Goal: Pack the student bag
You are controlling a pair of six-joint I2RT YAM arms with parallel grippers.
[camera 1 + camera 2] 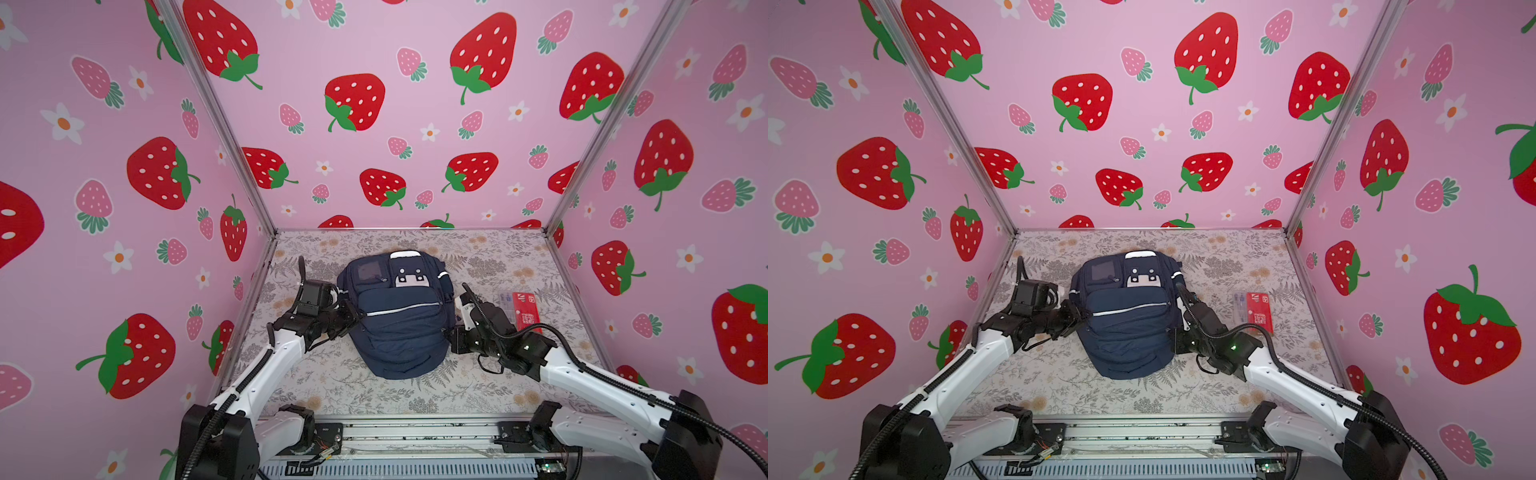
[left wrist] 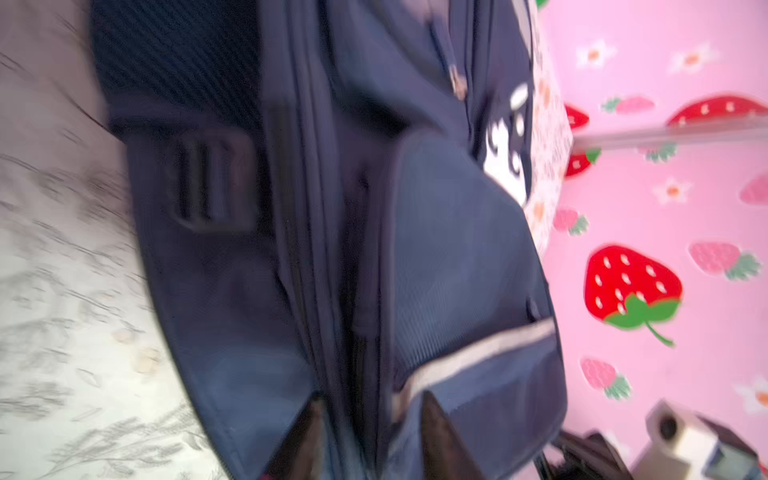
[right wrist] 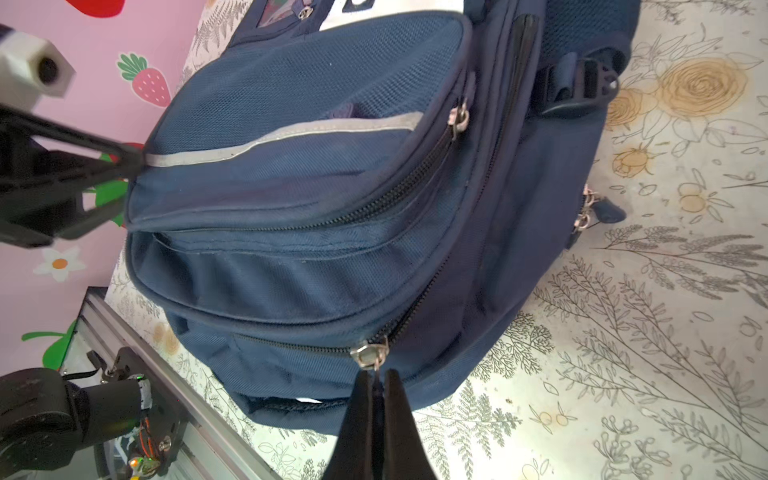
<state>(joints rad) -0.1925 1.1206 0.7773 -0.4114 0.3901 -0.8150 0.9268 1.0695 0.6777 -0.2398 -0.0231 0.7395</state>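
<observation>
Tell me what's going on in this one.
Two robot arms are working on the student bag, lying on the floral table. The right gripper is shut on a zipper pull on the bag's side. The left gripper sits against the opposite side, jaws apart. A red packet lies on the table, outside the bag.

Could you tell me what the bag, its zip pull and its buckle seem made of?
The bag looks like matte woven synthetic fabric, by its visible weave. The zip pull is probably metal, given its silver shine. The buckle seems smooth black plastic.
</observation>
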